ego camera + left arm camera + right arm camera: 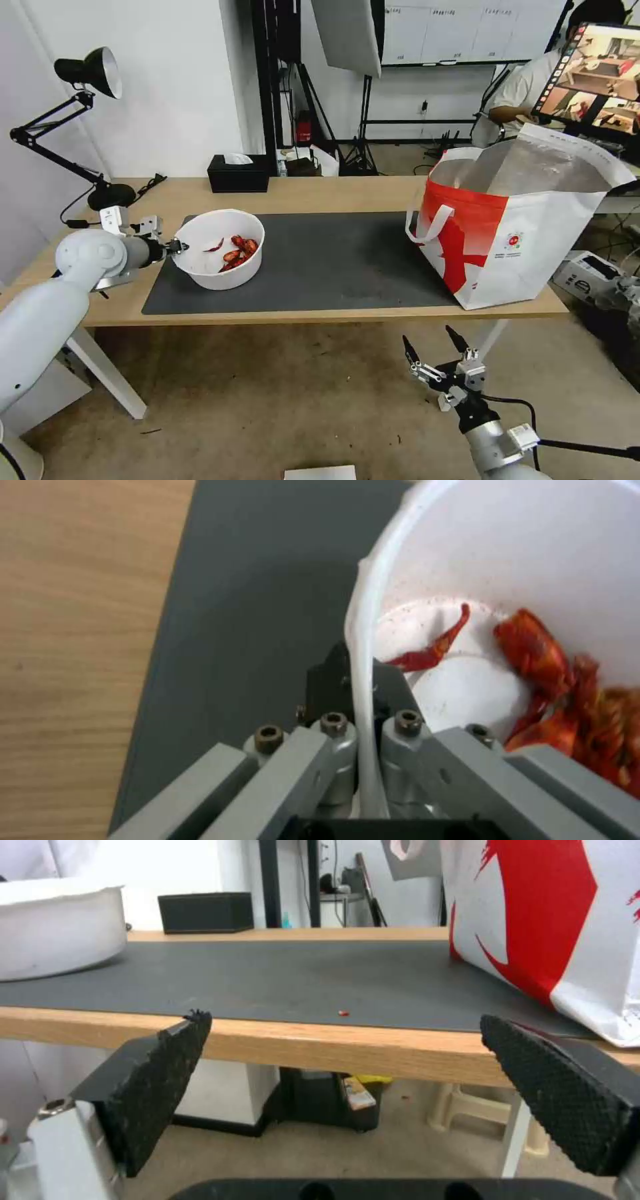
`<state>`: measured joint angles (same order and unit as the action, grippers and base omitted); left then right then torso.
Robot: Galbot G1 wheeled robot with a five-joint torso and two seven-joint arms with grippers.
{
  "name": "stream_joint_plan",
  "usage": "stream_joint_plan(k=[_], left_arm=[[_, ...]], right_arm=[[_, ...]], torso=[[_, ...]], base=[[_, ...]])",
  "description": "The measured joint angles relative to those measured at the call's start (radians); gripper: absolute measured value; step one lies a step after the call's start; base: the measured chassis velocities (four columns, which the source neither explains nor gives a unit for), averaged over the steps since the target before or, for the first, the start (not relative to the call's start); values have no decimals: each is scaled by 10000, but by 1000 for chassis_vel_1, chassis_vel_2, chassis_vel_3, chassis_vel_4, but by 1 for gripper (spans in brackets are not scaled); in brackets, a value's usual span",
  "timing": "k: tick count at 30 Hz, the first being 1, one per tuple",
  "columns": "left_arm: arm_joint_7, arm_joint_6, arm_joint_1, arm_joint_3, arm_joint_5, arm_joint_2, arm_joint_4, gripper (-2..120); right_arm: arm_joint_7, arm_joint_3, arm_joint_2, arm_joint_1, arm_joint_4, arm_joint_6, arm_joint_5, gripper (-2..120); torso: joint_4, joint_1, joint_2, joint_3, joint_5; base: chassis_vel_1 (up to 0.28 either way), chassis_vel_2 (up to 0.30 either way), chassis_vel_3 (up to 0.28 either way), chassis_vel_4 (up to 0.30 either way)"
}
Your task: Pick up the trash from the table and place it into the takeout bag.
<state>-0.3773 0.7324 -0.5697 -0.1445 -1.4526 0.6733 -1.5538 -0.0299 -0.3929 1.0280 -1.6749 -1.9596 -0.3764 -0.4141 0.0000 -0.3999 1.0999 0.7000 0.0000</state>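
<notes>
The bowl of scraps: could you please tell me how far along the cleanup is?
Nothing shows as bagged yet. The left tool is shut on the rim of the bowl, which sits on the mat. The right tool waits open below the table. Carrying it to the bag remains.

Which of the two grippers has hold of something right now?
The left gripper: its fingers pinch the rim of the white bowl of red scraps on the mat. The right gripper hangs open and empty below the table edge.

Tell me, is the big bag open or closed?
Open. The takeout bag stands upright on the table, its top spread wide so the silver lining shows inside.
</notes>
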Motion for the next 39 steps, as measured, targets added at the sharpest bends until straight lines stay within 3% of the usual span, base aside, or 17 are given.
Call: stream_joint_plan(k=[7, 10, 13, 20, 28, 36, 39], left_arm=[[860, -829, -391, -490, 627, 44, -336, 0], [1418, -1364, -738, -783, 1377, 130, -487, 0], [2305, -2449, -1475, -1256, 2634, 214, -714, 0], [2364, -3116, -2019, -1761, 2950, 322, -1155, 0], [2396, -3114, -1787, -1658, 2900, 542, -1419, 0], [2256, -2830, -681, -752, 2799, 889, -1216, 0], [2095, -2719, 250, -25, 2538, 1222, -966, 0]], right_arm=[[-1, 0, 0, 0, 0, 0, 0, 100], [0, 0, 0, 0, 0, 0, 0, 100], [0, 0, 0, 0, 0, 0, 0, 100], [-1, 0, 0, 0, 0, 0, 0, 100], [0, 0, 1, 0, 0, 0, 0, 100], [-1, 0, 0, 0, 0, 0, 0, 100], [-3, 0, 0, 0, 0, 0, 0, 100]], torso=[[0, 0, 1, 0, 1], [-1, 0, 0, 0, 0], [2, 0, 0, 0, -1], [1, 0, 0, 0, -1], [0, 0, 0, -1, 1], [1, 0, 0, 0, 1], [1, -1, 0, 0, 2]], base=[[0, 0, 0, 0], [0, 0, 0, 0], [0, 0, 0, 0], [0, 0, 0, 0], [0, 0, 0, 0], [0, 0, 0, 0], [0, 0, 0, 0]])
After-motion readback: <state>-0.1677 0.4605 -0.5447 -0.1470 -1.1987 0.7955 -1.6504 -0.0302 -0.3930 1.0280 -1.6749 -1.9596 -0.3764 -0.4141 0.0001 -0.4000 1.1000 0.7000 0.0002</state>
